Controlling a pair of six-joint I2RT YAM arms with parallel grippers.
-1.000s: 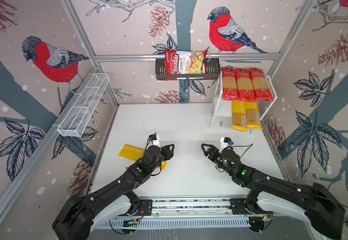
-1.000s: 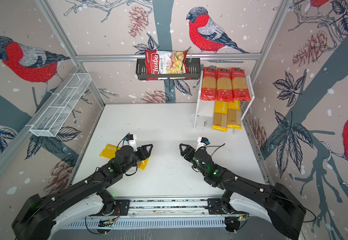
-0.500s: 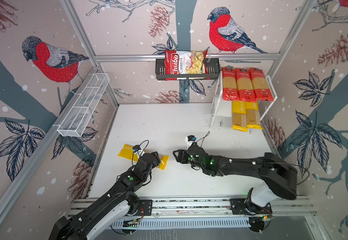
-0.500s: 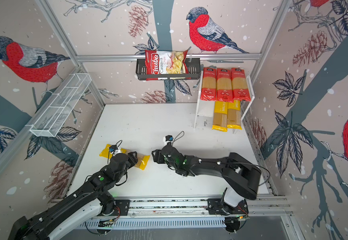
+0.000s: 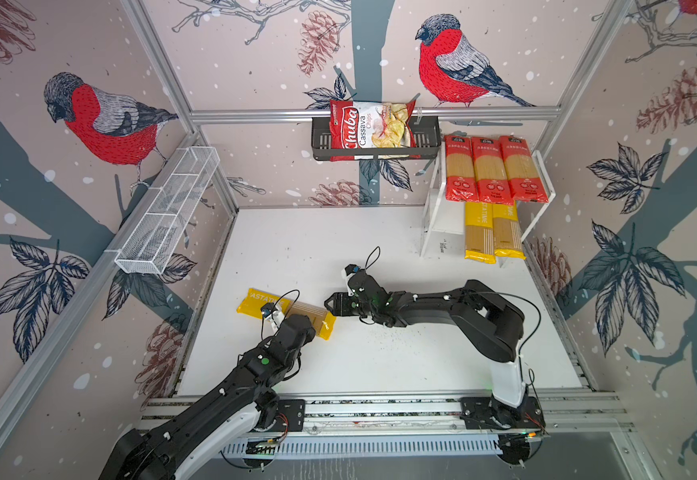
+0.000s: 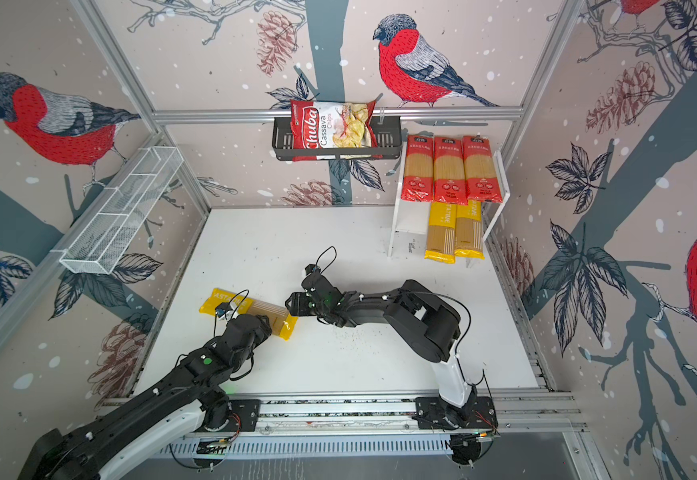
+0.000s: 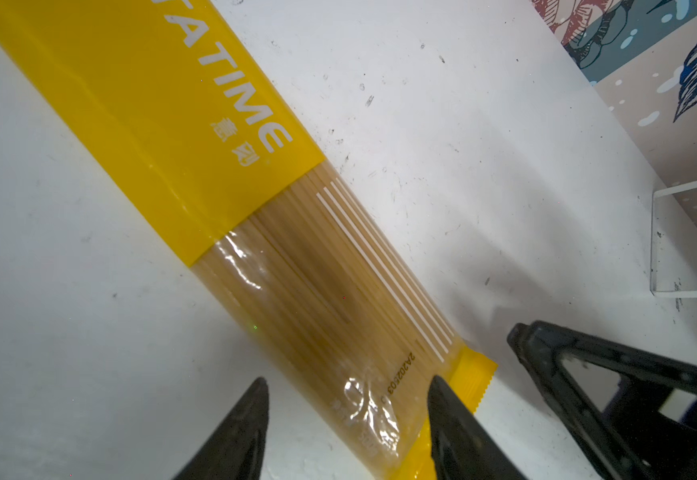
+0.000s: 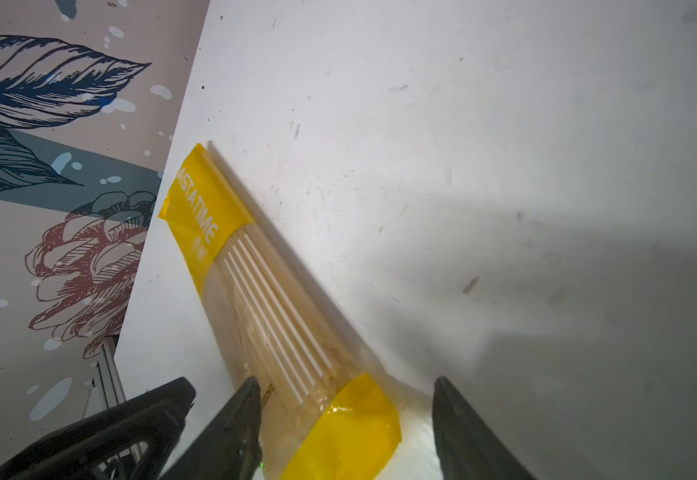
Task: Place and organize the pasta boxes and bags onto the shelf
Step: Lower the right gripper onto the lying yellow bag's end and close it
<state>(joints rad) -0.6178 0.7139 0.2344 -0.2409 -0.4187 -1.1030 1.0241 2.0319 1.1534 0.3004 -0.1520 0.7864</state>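
Observation:
One yellow-ended PASTATIME pasta pack (image 5: 255, 301) (image 6: 218, 299) lies slantwise on the white table at left-centre. My left gripper (image 7: 349, 399) is open and low over the pack's right part, its fingers straddling the clear section (image 7: 297, 270). My right gripper (image 5: 330, 305) (image 8: 344, 399) reaches across from the right, open around the pack's yellow right end (image 8: 351, 428). One finger (image 8: 247, 415) touches the pack's edge; the other stands apart. The white shelf (image 5: 442, 224) (image 6: 407, 226) at the back right holds three red-ended packs (image 5: 496, 170) on top and two yellow-ended packs (image 5: 492, 232) below.
A black basket with a Chuba chips bag (image 5: 371, 129) hangs on the back wall. A long white wire basket (image 5: 168, 212) is fixed to the left wall. Fine crumbs (image 5: 384, 332) dot the table under the right arm. The two grippers are close together at the pack's right end.
Both grippers came down from above the table's front. The right arm swung left to the pack's right end, and the left gripper dropped over the pack. The right jaws narrowed slightly.

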